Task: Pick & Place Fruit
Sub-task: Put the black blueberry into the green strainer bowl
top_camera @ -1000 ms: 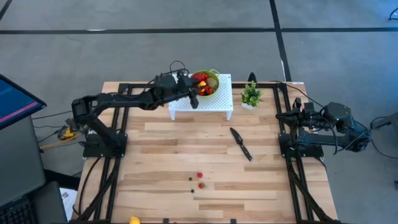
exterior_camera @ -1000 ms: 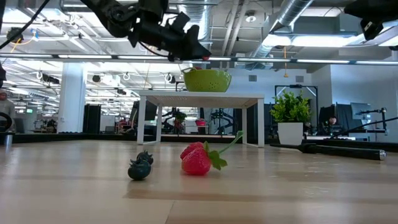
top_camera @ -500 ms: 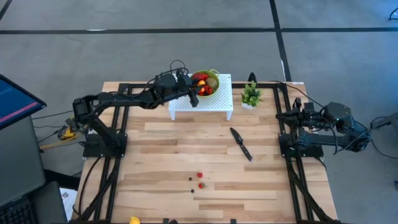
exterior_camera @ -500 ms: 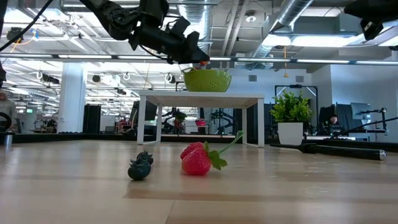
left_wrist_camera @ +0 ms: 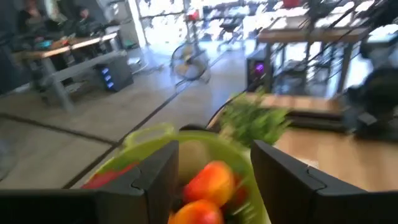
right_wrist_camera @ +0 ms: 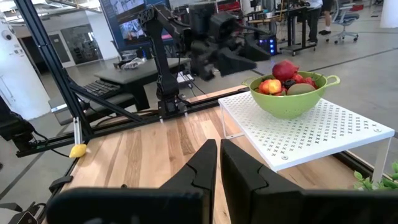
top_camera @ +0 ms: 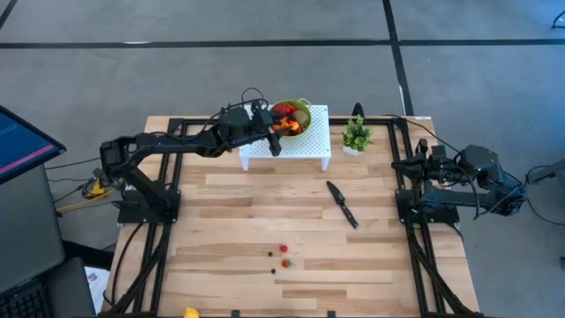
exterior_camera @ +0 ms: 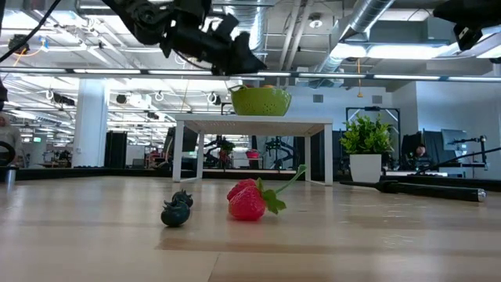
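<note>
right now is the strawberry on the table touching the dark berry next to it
Apart. The low view shows the strawberry and the dark berry side by side on the table, with a plain strip of bare wood between them.

Green bowl, red-orange fruit

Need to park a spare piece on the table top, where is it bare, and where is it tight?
Bare wood lies between the knife and the loose strawberries, and left of the white stand. It is crowded on the stand: the green bowl of fruit takes up part of it, with the left gripper open over it.
</note>
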You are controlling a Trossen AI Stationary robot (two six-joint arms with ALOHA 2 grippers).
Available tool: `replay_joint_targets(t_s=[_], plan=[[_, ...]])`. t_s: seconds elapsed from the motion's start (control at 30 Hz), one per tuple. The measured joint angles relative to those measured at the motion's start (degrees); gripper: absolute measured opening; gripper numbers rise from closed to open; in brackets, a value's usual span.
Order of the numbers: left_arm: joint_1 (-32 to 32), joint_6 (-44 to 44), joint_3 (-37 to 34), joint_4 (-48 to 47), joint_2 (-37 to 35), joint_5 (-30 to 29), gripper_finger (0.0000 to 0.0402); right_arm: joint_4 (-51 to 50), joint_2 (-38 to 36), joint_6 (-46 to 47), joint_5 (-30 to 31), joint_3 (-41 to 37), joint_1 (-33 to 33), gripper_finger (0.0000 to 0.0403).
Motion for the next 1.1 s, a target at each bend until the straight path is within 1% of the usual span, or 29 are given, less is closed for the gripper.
replay_joint_targets(t_s=[0.1,0.2,0.37,0.43,0.57,0.67,0.8,0.93,1.1], plan=[[-2.26,-2.15,0.02,-3.41,-2.77,2.26,0.0192,0.01,-0.01,-0.01,0.0,0.0,0.01,0.0017],[-5.58,-2.82,0.04,-9.48,-5.89,7.07,0.0191,-0.01,-0.01,-0.01,0.0,0.0,0.01,0.0017],[-13.18,-2.8,0.04,-20.5,-10.58,14.17,0.0192,-0.01,0.0,-0.01,0.0,0.0,0.0,0.0017],[-16.85,-2.84,0.04,-24.16,-11.56,15.53,0.0191,0.01,0.0,0.0,0.0,0.01,0.01,0.0017],[-25.28,-2.42,0.04,-28.41,-11.98,15.6,0.0185,-0.01,0.0,-0.01,0.0,0.0,0.0,0.0017],[-31.77,-0.69,-0.78,-28.48,-11.04,15.45,0.0179,0.01,0.0,-0.01,0.0,0.0,0.0,0.0017],[-38.89,-0.36,-2.28,-28.23,-9.28,11.8,0.017,-0.01,-0.01,-0.01,0.0,0.0,0.02,0.0017],[-43.46,3.97,-4.12,-28.15,-6.09,10.75,0.0161,0.01,0.0,0.01,0.0,0.0,0.0,0.0017],[-45.34,6.46,-4.44,-27.21,0.38,10.82,0.0152,0.0,0.0,0.0,0.0,0.0,0.01,0.0017]])
